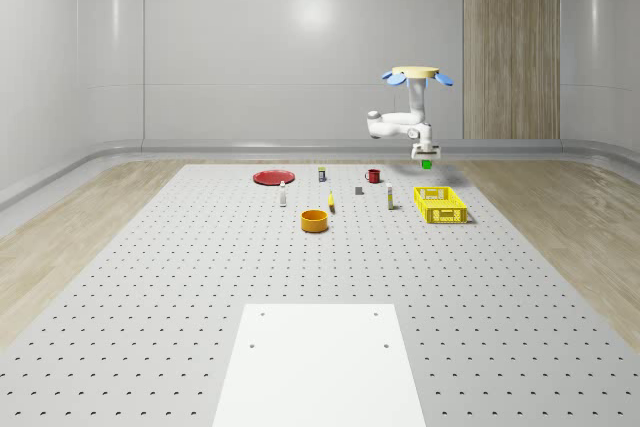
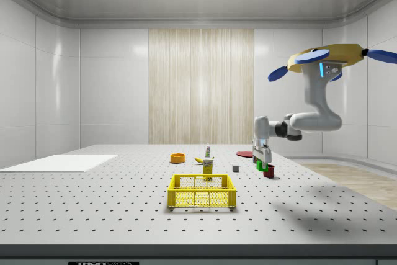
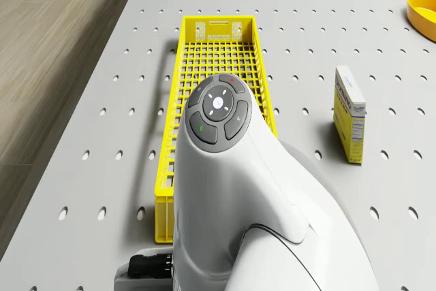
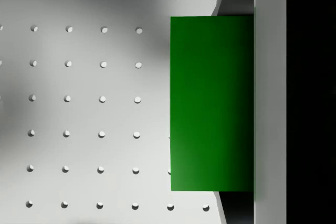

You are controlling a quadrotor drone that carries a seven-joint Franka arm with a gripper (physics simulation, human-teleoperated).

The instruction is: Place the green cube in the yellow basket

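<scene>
The drone (image 1: 417,74) hovers above the perforated worktop (image 1: 200,277), just behind the yellow basket (image 1: 440,204), near the worktop's edge on the whole-scene view's right. Open worktop surrounds the basket; the nearest object is a small carton (image 3: 349,114) beside it. The tool (image 1: 425,156) is closed on the green cube (image 1: 427,163), holding it in the air, clear of the worktop and apart from the basket. In the drone view, the arm (image 3: 231,189) hides the basket's near end and the tool.
</scene>
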